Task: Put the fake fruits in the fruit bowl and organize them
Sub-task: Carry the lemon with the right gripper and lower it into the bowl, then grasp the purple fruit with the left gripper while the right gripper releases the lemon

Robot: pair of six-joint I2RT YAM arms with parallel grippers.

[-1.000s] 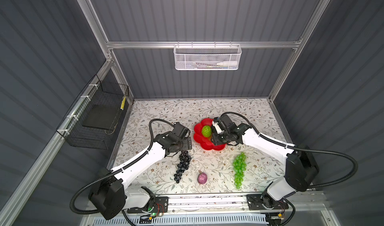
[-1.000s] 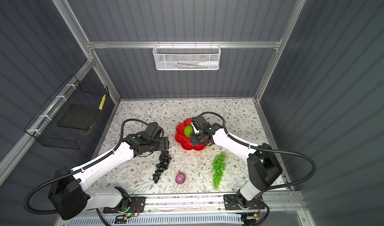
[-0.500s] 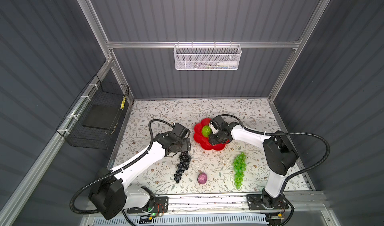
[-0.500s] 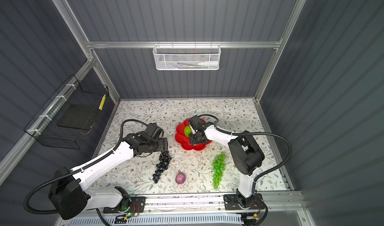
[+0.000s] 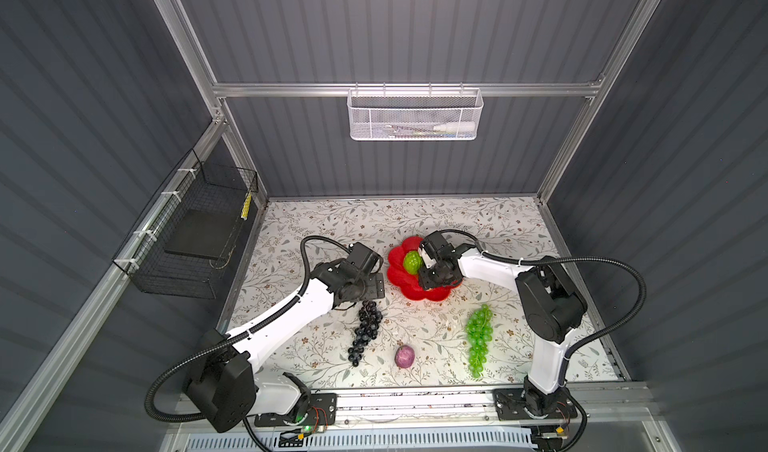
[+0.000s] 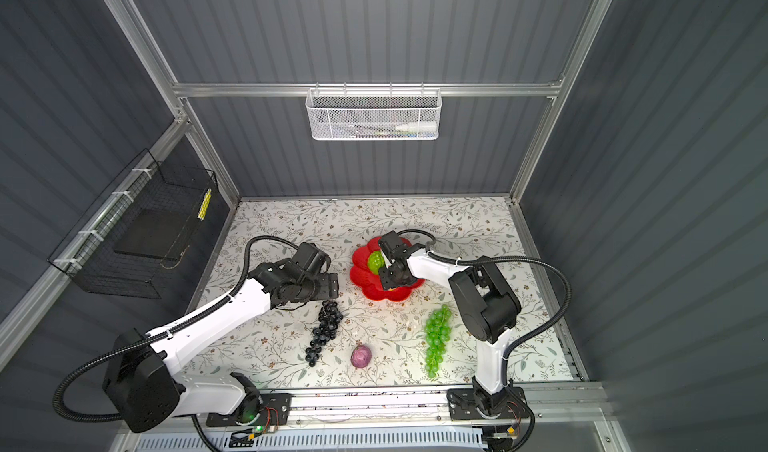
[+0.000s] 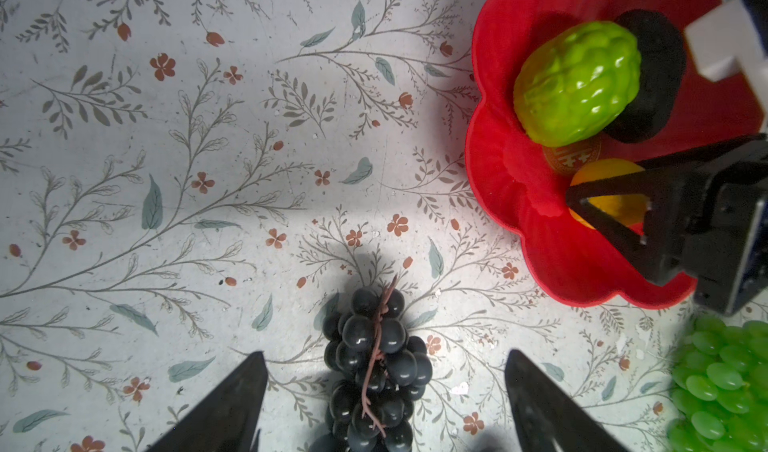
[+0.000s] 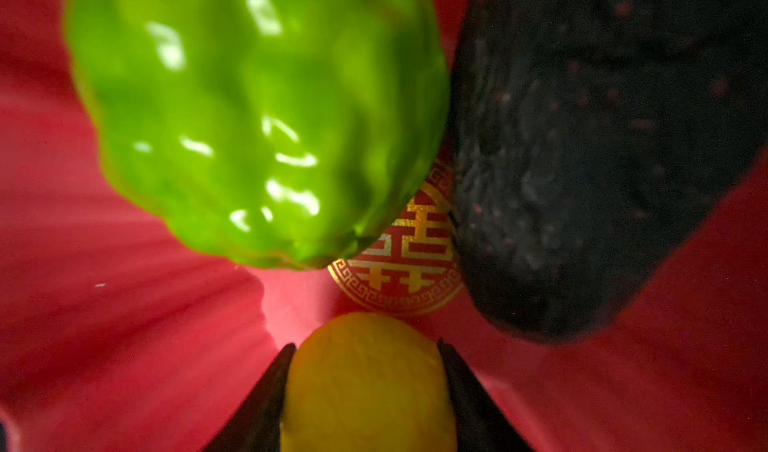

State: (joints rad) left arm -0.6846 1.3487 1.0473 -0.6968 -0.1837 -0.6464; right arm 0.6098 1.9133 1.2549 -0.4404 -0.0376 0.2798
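The right hand reaches down into the fruit bowl, half open, its two fingers lying against either side of the yellow ball, which sits on the bowl's red floor. Just beyond its fingertips the bumpy lime-green fruit and the black avocado rest close together in the bowl, with the gold centre mark showing between them. The left hand hangs over the desk just beside the bowl, spread wide and holding nothing. The dark purple grape bunch lies on the desk between its fingers, clear of both. Back from the right hand, toward that arm's base, the green grape bunch lies on the desk. The purple ball sits between the two bunches, well apart from either hand.
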